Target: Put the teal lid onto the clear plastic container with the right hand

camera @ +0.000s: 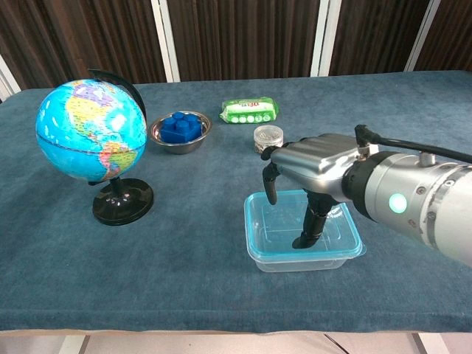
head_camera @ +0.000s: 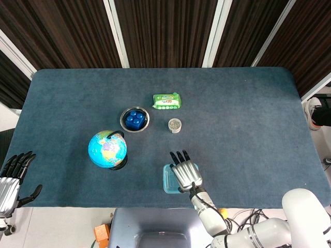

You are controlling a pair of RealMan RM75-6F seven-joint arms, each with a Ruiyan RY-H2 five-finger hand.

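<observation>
Two hands are in view. My right hand (camera: pixel 313 173) sits palm-down over the clear plastic container (camera: pixel 274 258), its fingers (camera: pixel 310 227) curled downward with one tip reaching onto the teal lid (camera: pixel 279 225); whether that tip actually presses the lid I cannot tell from either view. It grips nothing. The lid lies flat on top of the container, its teal rim following the container's edge all round as far as I can see; the far right corner is hidden behind the hand. The container stands on the blue table (camera: pixel 184 221) near the front edge, right of the globe (camera: pixel 92 133).

In the head view my left hand (head_camera: pixel 11 181) hangs off the table's front-left corner, fingers spread and holding nothing.

Further back on the table I note a metal bowl (camera: pixel 181 133) holding blue blocks (camera: pixel 181 125), a green packet (camera: pixel 250 110) just behind and to its right, and a small round jar (camera: pixel 267 137) between the packet and the right hand. None of these touches the container.
</observation>
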